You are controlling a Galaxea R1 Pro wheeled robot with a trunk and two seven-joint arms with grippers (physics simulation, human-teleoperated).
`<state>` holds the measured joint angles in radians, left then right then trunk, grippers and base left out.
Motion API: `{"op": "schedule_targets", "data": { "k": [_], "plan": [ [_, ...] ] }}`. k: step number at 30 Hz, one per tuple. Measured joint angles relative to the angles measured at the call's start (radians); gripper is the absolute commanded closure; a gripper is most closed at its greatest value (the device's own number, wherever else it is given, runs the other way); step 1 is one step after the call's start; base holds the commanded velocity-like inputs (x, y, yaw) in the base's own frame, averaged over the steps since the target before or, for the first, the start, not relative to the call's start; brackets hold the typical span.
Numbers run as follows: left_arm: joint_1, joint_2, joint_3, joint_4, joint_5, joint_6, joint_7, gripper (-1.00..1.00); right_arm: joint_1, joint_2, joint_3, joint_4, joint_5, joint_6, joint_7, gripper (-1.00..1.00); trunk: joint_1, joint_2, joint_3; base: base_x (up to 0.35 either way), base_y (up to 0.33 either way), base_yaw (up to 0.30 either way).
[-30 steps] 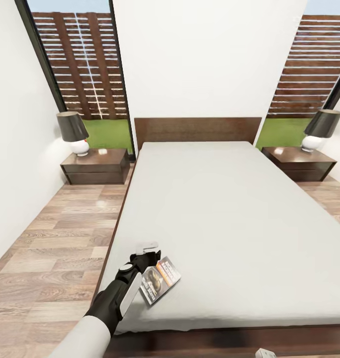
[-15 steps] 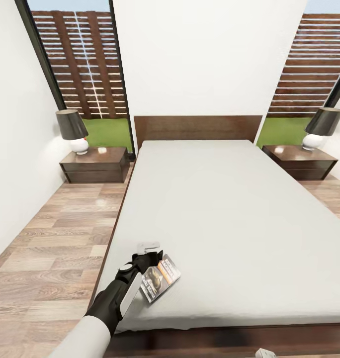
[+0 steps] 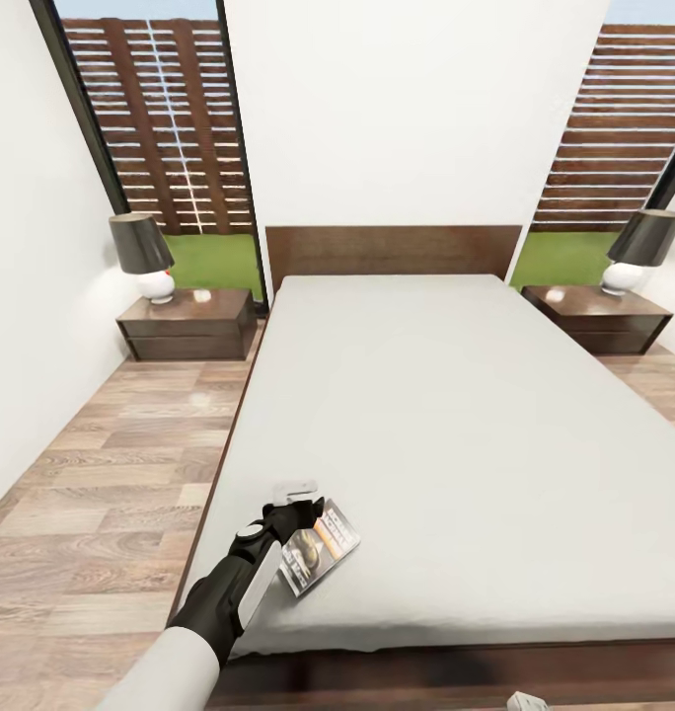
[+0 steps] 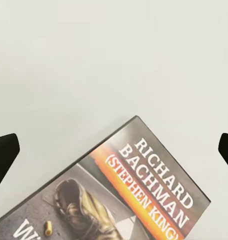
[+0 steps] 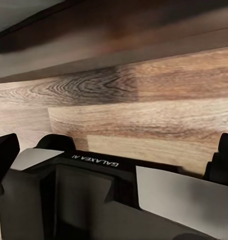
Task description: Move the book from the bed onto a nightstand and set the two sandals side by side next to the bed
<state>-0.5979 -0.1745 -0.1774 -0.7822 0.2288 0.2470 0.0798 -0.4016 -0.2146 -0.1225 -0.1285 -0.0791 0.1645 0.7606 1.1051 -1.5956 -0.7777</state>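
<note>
The right wrist camera looked at wood-plank floor [image 5: 144, 110], with the dark frame of the bed [image 5: 94, 35] beyond it. Nearer lay the robot's black base [image 5: 94, 200], lettered "GALAXEA". Two dark fingertips [image 5: 4, 155] stood wide apart at either edge.

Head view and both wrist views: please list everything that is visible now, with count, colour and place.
bed: one, pale grey mattress on a dark brown frame with headboard, centre of the room.
book: one, grey cover with orange band, on the mattress near its foot corner, at the left gripper.
nightstands: two, dark brown, one at each side of the headboard.
lamps: two, dark shade on white base, one on each nightstand.
floor: grey-brown wood planks, around the bed.
windows: two, dark-framed, showing fence and grass.
left gripper: one, black, open, over the book.
right gripper: one, black, open, low above the floor.
</note>
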Motion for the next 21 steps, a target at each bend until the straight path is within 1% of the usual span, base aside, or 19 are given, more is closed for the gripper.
{"op": "schedule_targets", "data": {
  "k": [21],
  "plan": [
    [0.0, 0.0, 0.0, 0.0, 0.0, 0.0, 0.0, -1.0, 0.0, 0.0, 0.001, 0.0, 0.0, 0.0, 0.0, -1.0, 0.081, -0.147, -0.066, 0.0, 0.0, 0.0]
  ]
}}
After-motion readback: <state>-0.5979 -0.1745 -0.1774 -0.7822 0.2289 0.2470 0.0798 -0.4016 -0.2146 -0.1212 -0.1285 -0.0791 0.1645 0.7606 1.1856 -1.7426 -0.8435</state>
